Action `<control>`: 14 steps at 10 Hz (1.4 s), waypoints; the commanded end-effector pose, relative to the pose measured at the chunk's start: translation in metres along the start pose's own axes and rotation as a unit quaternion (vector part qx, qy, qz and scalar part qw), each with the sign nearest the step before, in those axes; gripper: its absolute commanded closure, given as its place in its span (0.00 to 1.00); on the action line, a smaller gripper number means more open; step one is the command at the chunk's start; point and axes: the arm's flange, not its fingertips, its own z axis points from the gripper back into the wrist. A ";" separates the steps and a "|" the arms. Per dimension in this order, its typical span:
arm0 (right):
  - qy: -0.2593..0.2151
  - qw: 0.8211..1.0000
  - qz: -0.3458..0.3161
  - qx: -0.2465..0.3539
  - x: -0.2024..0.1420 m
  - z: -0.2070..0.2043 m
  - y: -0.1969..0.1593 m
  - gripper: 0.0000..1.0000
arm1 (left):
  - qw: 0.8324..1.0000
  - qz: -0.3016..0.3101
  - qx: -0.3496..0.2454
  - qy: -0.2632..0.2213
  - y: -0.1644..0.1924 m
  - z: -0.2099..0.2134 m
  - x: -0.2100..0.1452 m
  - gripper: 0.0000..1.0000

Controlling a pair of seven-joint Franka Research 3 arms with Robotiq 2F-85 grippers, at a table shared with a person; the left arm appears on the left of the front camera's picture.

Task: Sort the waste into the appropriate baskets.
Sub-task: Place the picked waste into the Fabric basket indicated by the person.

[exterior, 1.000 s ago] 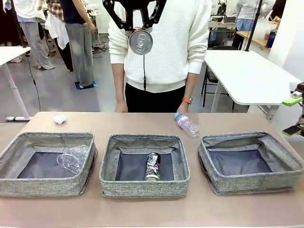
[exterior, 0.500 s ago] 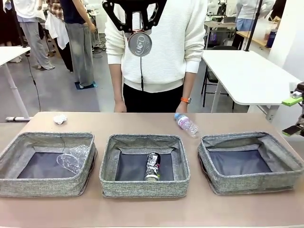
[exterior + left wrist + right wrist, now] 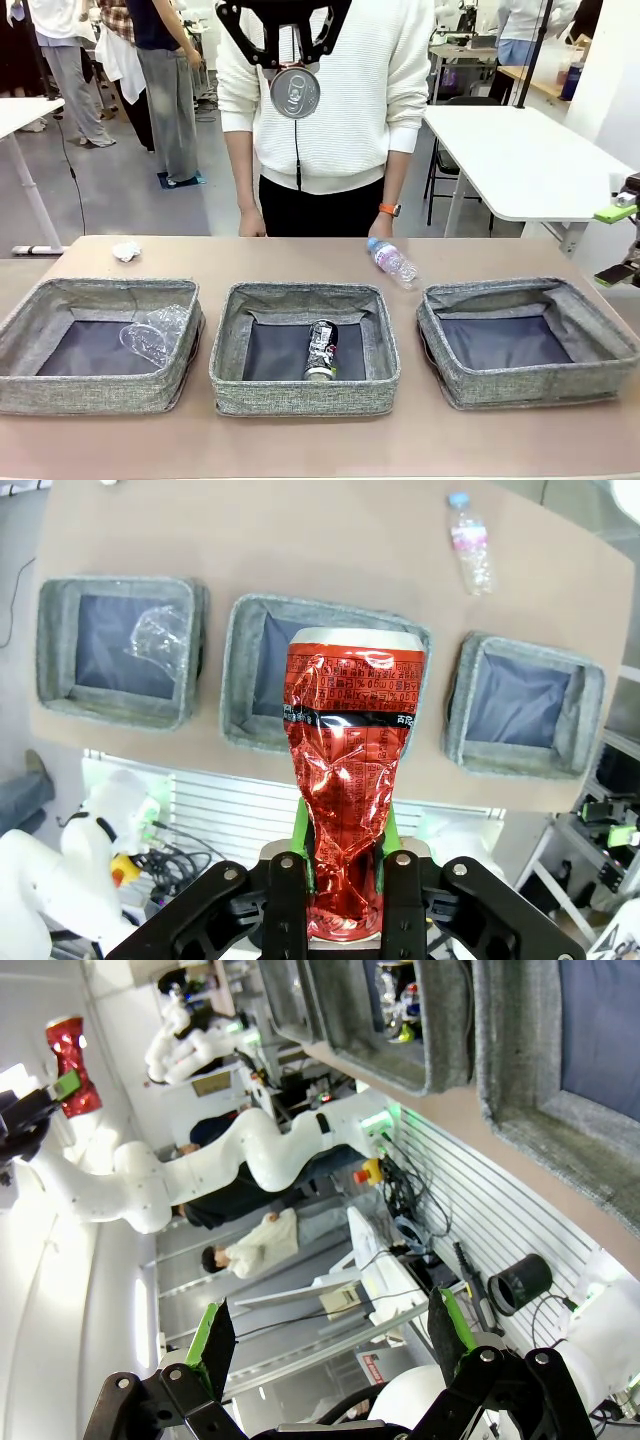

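Observation:
High above the table's near side, my left gripper (image 3: 294,64) is shut on a crushed red drink can (image 3: 294,92), whose silver end faces the front camera. In the left wrist view the red can (image 3: 350,780) stands between the green pads over the middle basket (image 3: 240,695). Three grey baskets sit in a row: left (image 3: 90,392), middle (image 3: 300,394), right (image 3: 520,388). A clear plastic container (image 3: 155,333) lies in the left one and a black-and-silver can (image 3: 321,350) in the middle one. A blue-capped bottle (image 3: 392,262) and a white paper ball (image 3: 126,251) lie on the table. My right gripper (image 3: 620,243) stays open at the right edge.
A person in a white sweater (image 3: 340,110) stands at the far side, hands down at the table edge. The right basket's floor (image 3: 505,342) is bare. White tables stand behind on both sides, and other people are farther back at the left.
The person has shifted slightly to the left. Both grippers, the held can and the waste on the table stay where they were.

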 end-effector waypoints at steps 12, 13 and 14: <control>-0.001 1.000 -0.004 0.003 0.000 0.001 0.004 0.00 | 1.000 0.002 0.002 0.001 0.004 0.003 -0.001 0.73; -0.001 1.000 -0.004 0.003 0.000 0.001 0.004 0.00 | 1.000 0.002 0.002 0.001 0.004 0.003 -0.001 0.73; -0.001 1.000 -0.004 0.003 0.000 0.001 0.004 0.00 | 1.000 0.002 0.002 0.001 0.004 0.003 -0.001 0.73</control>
